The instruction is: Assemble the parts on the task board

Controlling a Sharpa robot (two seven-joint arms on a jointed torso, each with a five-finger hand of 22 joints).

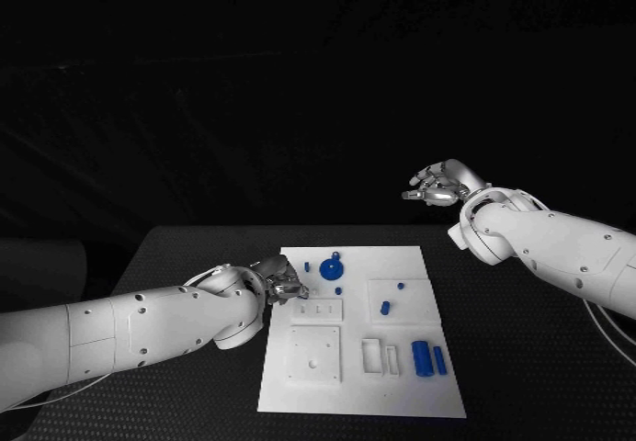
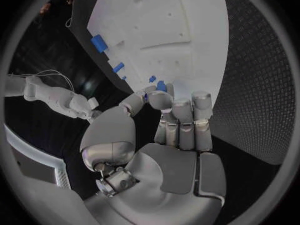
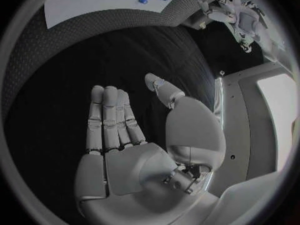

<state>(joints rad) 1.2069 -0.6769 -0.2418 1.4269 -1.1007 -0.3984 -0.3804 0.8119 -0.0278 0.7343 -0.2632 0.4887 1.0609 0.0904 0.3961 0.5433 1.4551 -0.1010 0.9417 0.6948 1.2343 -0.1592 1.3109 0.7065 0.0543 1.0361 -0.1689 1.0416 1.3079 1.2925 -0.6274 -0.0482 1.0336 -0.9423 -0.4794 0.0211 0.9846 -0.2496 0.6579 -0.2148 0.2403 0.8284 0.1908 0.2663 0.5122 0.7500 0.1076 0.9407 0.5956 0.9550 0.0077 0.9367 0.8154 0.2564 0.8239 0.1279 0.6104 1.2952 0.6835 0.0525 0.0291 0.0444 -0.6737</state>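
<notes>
Item: white flat task board, table centre, small blue parts on it. My left hand at board's left edge pinches small blue part. Right hand raised far right, fingers apart, empty. Step, I judge: seating part; next needs alignment over socket.

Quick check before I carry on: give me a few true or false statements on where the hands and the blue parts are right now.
1. The left hand is at the task board's left edge. True.
2. The right hand rests on the board. False: it is raised beyond the table's far edge, off the board.
3. The right hand holds a blue part. False: its palm is bare, fingers straight.
4. A round blue part lies near the board's far end. True.
5. Two blue cylinders lie near the board's right edge. True.
</notes>
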